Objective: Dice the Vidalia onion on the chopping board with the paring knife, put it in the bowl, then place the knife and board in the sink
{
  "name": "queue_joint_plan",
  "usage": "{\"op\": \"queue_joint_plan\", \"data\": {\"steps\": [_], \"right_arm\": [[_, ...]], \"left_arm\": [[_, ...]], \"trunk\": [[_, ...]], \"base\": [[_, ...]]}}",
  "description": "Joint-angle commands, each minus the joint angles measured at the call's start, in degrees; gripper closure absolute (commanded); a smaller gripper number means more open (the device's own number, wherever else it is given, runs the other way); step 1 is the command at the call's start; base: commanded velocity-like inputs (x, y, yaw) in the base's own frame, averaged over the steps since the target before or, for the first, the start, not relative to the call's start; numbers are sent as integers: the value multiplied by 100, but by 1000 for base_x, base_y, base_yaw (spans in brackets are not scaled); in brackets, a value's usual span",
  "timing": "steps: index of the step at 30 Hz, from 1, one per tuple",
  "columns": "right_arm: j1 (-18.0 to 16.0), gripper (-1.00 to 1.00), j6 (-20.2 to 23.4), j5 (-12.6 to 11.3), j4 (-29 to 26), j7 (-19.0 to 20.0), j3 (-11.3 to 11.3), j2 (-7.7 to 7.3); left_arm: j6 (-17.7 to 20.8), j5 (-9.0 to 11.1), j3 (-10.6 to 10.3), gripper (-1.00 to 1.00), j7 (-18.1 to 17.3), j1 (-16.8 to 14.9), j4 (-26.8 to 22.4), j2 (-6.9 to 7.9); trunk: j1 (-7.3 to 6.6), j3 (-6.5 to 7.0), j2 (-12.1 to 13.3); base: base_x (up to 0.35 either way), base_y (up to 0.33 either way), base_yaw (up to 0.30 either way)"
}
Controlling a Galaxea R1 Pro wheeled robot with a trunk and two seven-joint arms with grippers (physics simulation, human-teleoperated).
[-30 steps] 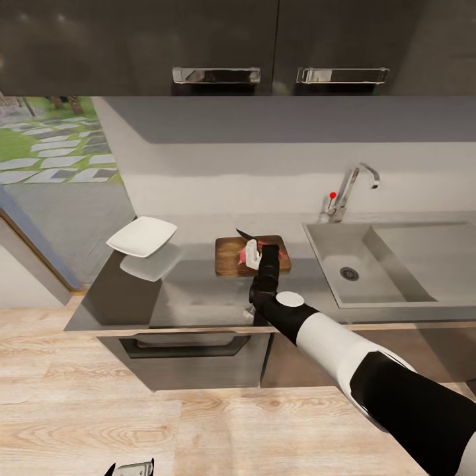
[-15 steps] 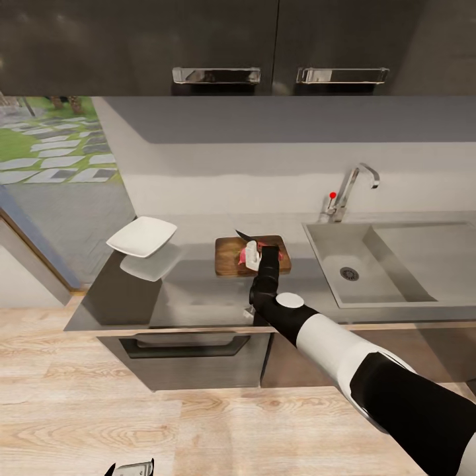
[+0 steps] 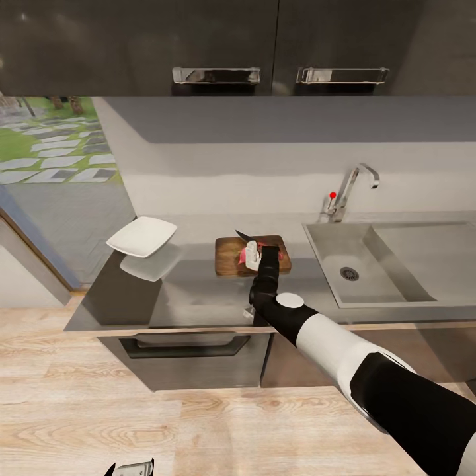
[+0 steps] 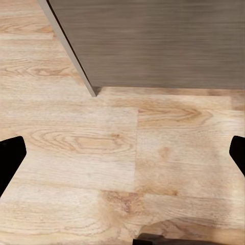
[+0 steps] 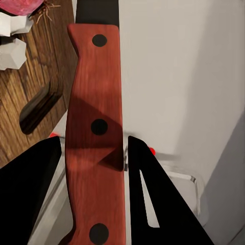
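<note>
You had the paring knife (image 5: 94, 138) pinched in your right claw (image 3: 253, 256), its red three-riveted handle clamped between the two black fingers (image 5: 153, 204). The dark blade reached out over the chopping board (image 3: 228, 258), where white onion pieces (image 5: 11, 51) and a reddish scrap lay. The board sat on the grey worktop (image 3: 192, 291), between the white bowl (image 3: 141, 237) at its left end and the sink (image 3: 390, 264) on the right. Your left claw (image 4: 122, 163) hung spread wide over the wooden floor (image 4: 102, 153), beside a cabinet front (image 4: 163, 41).
</note>
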Motion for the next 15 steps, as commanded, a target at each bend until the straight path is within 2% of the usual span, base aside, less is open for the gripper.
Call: {"op": "queue_joint_plan", "data": {"steps": [1,15], "right_arm": [[-9,100,40,-4,7,-12,39,0],[3,100,38,-6,7,-12,39,0]], "left_arm": [[-35,8,9,-100,-2,-10,23,2],[-36,6,9,-100,-2,-10,23,1]], "trunk": [[2,-8,-8],[2,-8,-8]], "base": [[0,0,0],[0,0,0]]}}
